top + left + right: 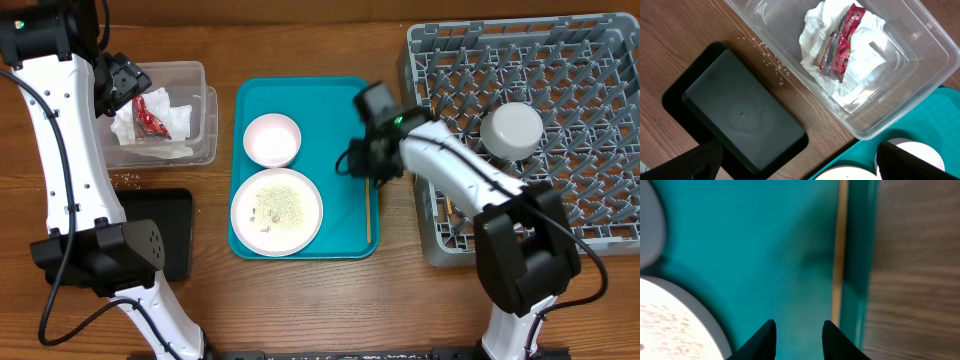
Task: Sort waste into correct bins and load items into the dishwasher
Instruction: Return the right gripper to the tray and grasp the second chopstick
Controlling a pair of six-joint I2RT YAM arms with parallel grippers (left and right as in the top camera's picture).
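Crumpled white napkins (860, 67) and a red wrapper (842, 40) lie in the clear tub (197, 110). My left gripper (122, 82) hovers over the tub's left end, wide open and empty (800, 167). Loose rice grains (772, 62) lie on the wood between the tub and the black tray (170, 232). On the teal tray (340, 120) sit the small pink dish (272, 138) and the large plate (277, 208), speckled with rice. A chopstick lies along the teal tray's right edge. My right gripper (363, 163) hangs low over the teal tray, open, with the chopstick (840, 255) just right of its fingers.
The grey dish rack (560, 70) fills the right side, with an upturned grey-white bowl (512, 130) on its pegs. The right arm reaches from the front right across the rack's left edge. The left arm's base stands beside the black tray.
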